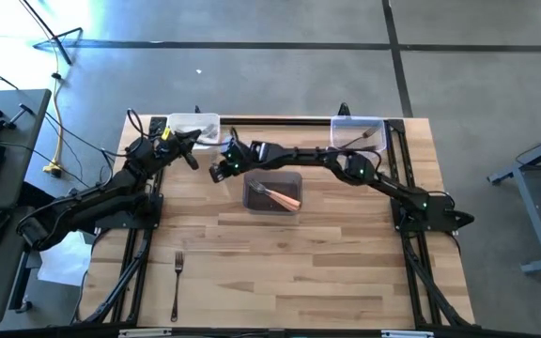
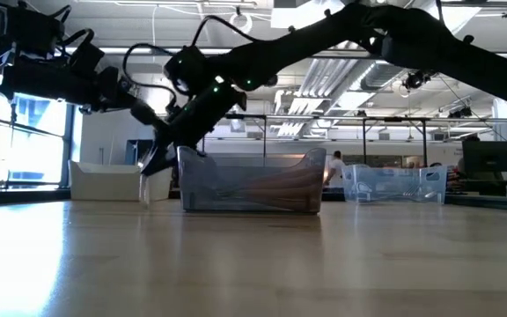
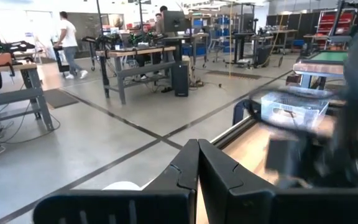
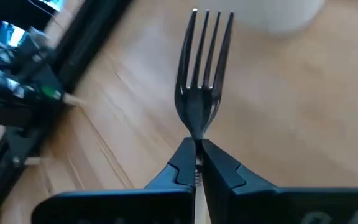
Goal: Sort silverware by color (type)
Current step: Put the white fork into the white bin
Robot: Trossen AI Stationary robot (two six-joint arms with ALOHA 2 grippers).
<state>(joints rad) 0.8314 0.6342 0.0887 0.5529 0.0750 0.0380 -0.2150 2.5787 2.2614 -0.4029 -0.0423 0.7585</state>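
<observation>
My right gripper [image 4: 197, 163] reaches across the table to its far left part [image 1: 217, 172] and is shut on a fork [image 4: 204, 68] with silvery tines. The fork's handle is hidden, so I cannot tell its colour. It hangs over bare wood near the white tub [image 1: 195, 127]. My left gripper [image 3: 197, 163] is shut with nothing in it, held level beside that tub [image 1: 193, 158]. A tub [image 1: 272, 192] at mid-table holds orange-handled forks. One dark fork [image 1: 177, 282] lies flat on the wood near the front left. My right gripper pinches the fork's neck [image 4: 197, 132], just behind the tines, between its two fingers. The fork runs along the fingers, with its tines pointing ahead of them and slanting down toward the table. The fingers hide the handle. The fork is lifted clear of the wood.
A clear tub [image 1: 358, 131] stands at the far right of the table. Black rails [image 1: 252, 120] run along the table's edges. Bare wood fills the near half of the table [image 1: 327, 272]. People and workbenches show in the room beyond.
</observation>
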